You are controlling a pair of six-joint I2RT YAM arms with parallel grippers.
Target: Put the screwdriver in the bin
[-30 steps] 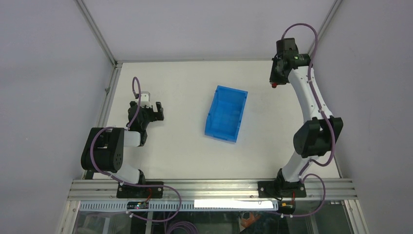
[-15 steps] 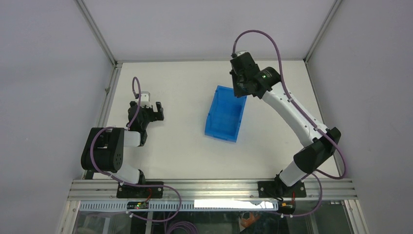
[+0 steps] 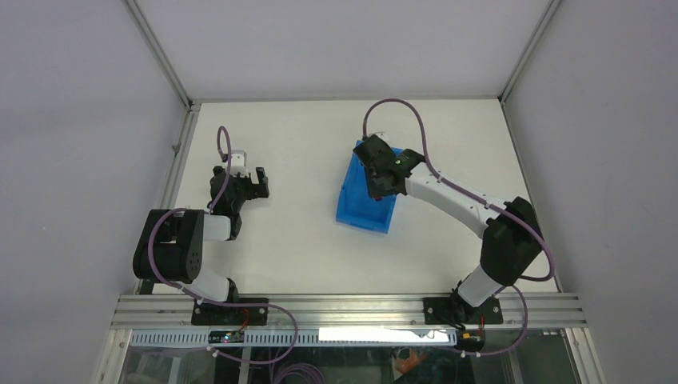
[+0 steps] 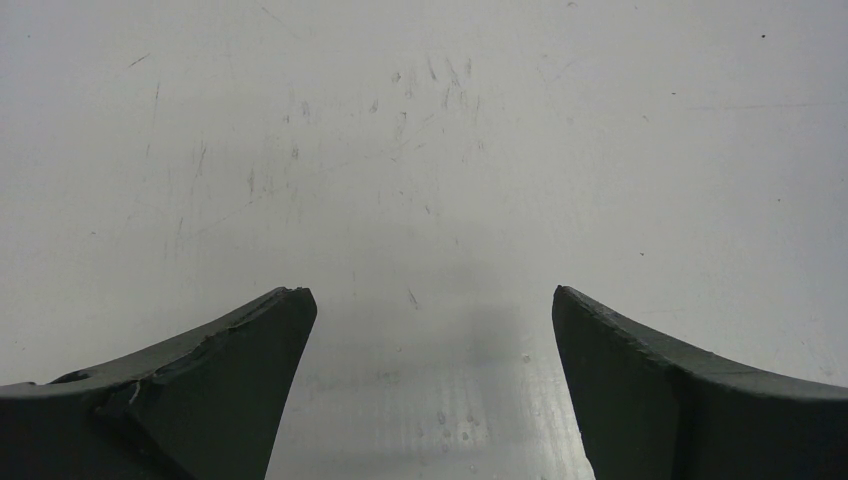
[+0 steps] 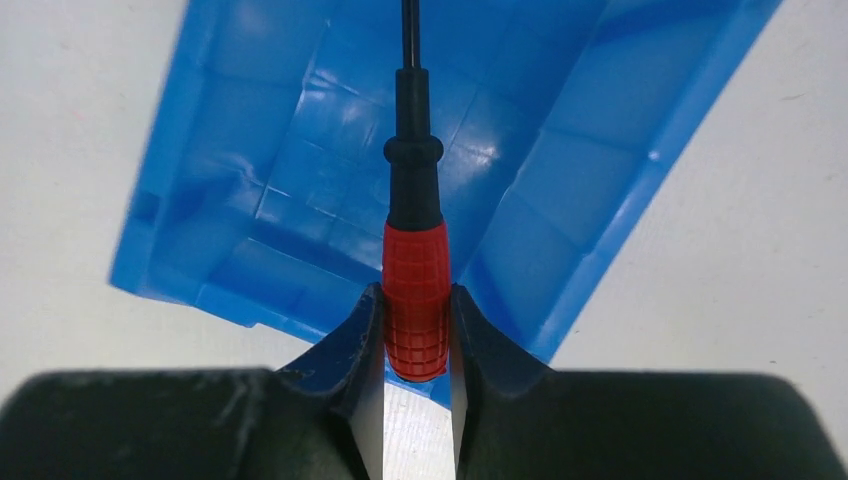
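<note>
The blue bin (image 3: 365,200) stands in the middle of the white table. My right gripper (image 3: 376,180) hangs over the bin's far half. In the right wrist view it (image 5: 416,310) is shut on the red handle of the screwdriver (image 5: 415,300), whose black shaft points out over the bin's inside (image 5: 300,170). The screwdriver is hidden under the gripper in the top view. My left gripper (image 3: 257,181) rests at the left of the table, open and empty, and shows (image 4: 430,300) only bare table between its fingers.
The table (image 3: 296,232) is walled by grey panels with a metal frame at left (image 3: 172,172) and back. The right arm (image 3: 472,210) stretches from its base at the near edge to the bin.
My right arm has swung from the far right corner leftward and toward the near edge, bringing the screwdriver over the bin. The left arm has not moved.
</note>
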